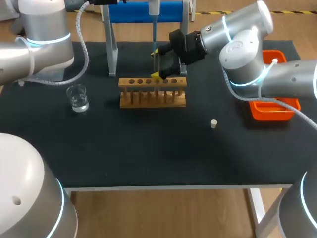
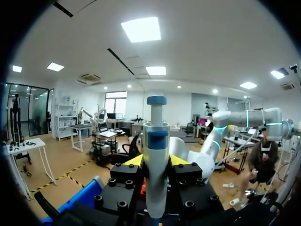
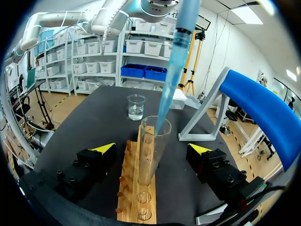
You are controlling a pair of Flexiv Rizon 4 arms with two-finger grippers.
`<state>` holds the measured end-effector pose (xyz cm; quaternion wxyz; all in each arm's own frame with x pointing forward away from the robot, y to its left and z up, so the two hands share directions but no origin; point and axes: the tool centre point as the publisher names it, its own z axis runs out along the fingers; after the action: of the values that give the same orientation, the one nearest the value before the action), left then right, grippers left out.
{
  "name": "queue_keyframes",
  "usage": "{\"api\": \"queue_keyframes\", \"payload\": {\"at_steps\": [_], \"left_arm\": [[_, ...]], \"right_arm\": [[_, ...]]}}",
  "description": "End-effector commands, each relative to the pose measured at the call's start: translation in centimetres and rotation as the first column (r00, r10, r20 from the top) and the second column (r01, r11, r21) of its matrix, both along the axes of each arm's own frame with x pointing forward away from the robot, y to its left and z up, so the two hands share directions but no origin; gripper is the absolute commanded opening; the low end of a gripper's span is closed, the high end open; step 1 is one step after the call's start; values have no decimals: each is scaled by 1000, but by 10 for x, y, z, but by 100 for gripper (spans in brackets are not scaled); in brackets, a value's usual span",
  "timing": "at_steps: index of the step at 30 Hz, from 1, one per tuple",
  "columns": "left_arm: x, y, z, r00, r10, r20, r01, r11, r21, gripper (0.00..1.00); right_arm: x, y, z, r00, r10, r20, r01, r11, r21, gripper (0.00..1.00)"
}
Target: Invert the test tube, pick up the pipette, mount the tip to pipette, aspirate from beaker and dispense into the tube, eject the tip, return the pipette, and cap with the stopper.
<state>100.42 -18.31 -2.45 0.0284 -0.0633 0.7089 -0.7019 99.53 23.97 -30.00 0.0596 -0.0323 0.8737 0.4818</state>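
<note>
Ok, left gripper [image 2: 156, 162] is cut off at the desk's back edge from above; its wrist view shows it clamped on the pipette [image 2: 156, 141]. Can't read any liquid level in the tube [image 3: 149, 155]. Tip [image 3: 170, 89] sits in the tube's mouth. Tube is upright in the rack [image 3: 128, 188], mid-desk toward the back. Right gripper [image 3: 151, 149] has its fingers apart either side of the tube, not touching; from above it only partly hides the tube. Beaker [image 1: 78, 97] is near the left edge, stopper [image 1: 214, 124] lies loose right of centre, and an orange tray [image 1: 270, 111] at the right edge is partly behind the right arm [image 1: 277, 74].
</note>
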Motion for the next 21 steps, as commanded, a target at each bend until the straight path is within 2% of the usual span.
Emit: {"api": "queue_keyframes", "payload": {"at_steps": [1, 21], "left_arm": [[2, -1, -1, 1000, -2, 14, 2, 1000, -8, 0], [2, -11, 0, 999, -41, 25, 42, 999, -24, 0]], "right_arm": [[0, -1, 1, 1000, 1, -2, -1, 1000, -2, 100], [0, -1, 1, 1000, 1, -2, -1, 1000, -2, 100]]}}
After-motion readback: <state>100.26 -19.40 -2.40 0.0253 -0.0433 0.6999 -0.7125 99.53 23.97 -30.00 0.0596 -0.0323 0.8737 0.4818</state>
